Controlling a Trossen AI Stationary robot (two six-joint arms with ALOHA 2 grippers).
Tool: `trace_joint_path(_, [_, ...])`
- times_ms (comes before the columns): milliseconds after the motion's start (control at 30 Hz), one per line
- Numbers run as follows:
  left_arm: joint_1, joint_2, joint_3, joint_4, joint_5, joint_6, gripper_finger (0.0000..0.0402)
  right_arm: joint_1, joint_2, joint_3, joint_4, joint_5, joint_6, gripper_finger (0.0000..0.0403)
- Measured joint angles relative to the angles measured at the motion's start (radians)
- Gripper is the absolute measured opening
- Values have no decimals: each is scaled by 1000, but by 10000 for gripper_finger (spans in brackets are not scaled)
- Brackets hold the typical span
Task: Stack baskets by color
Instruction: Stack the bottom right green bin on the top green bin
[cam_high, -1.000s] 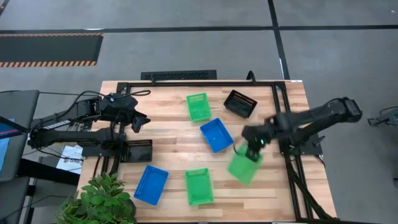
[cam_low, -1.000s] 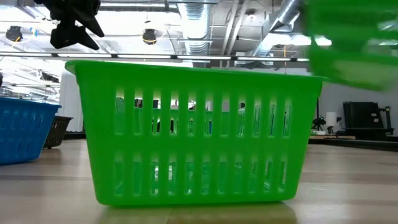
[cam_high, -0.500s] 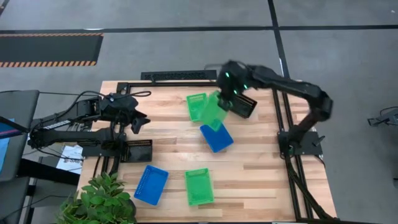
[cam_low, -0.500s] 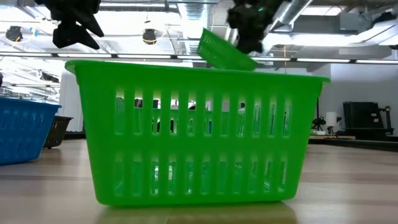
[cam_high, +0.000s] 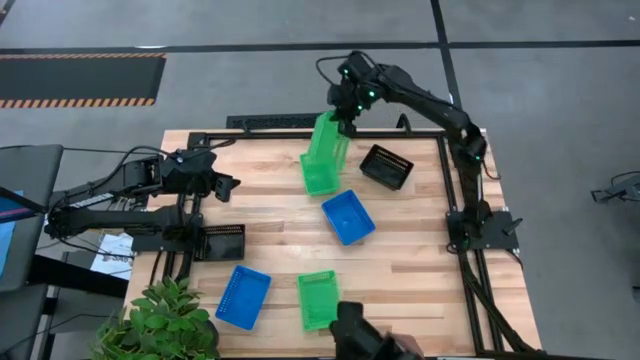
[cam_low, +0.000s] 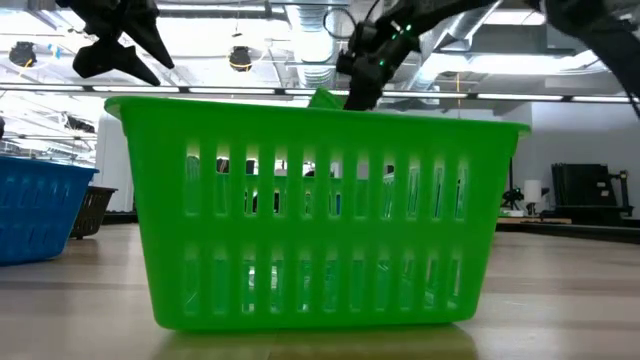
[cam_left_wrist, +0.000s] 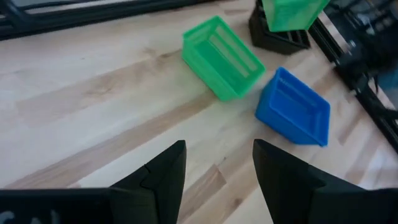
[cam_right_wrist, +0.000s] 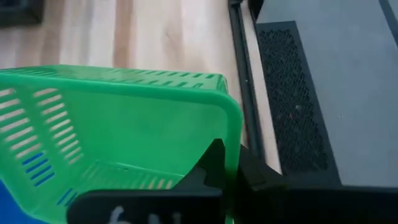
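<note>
My right gripper (cam_high: 345, 118) is shut on a green basket (cam_high: 328, 140) at the table's far edge. The basket hangs tilted over a second green basket (cam_high: 320, 175) that rests on its base. I cannot tell whether the two touch. A black basket (cam_high: 386, 166) and a blue basket (cam_high: 348, 217) lie close by. Another blue basket (cam_high: 243, 296) and a third green basket (cam_high: 319, 298) sit near the front edge. My left gripper (cam_high: 225, 186) waits open above the table's left side, with nothing between its fingers (cam_left_wrist: 155, 177). My right gripper holds the green basket by one wall's rim (cam_right_wrist: 232, 146), close to a corner. One finger is inside the basket and one (cam_right_wrist: 252, 174) is outside. The fingers slant down from the far side. The basket hangs tilted below them, lifted off the table.
Another black basket (cam_high: 222, 242) lies under my left arm. A potted plant (cam_high: 160, 325) stands at the near left corner. A black frame (cam_high: 455, 200) runs along the table's far and right edges. A dark shape (cam_high: 370, 340) shows at the near edge.
My right gripper has swung from the table's right middle toward the far edge and to the left. It has carried the green basket up and turned it, and now holds it over the far green basket. A dark shape has come in at the near edge.
</note>
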Motion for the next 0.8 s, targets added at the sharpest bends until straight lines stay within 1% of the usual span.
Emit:
trace_joint_path(133, [0,0,0,0,-25,-32,174,-8,91,76,-44,-27,-99,6])
trace_joint_path(233, [0,0,0,0,-26,-45,174,-4,153,123,-74,-29,-157,15])
trace_joint_path(333, [0,0,0,0,-37,-63,174,-1,197,136,-79,-29,-168,23])
trace_joint_path(567, [0,0,0,0,-98,-84,174,25,223,150,-98,-31,-215,7])
trace_joint_path(733, [0,0,0,0,-120,-86,174,67,223,151,-74,-26,-239,26])
trace_joint_path(800, [0,0,0,0,-123,-90,174,67,223,151,-74,-24,-243,27])
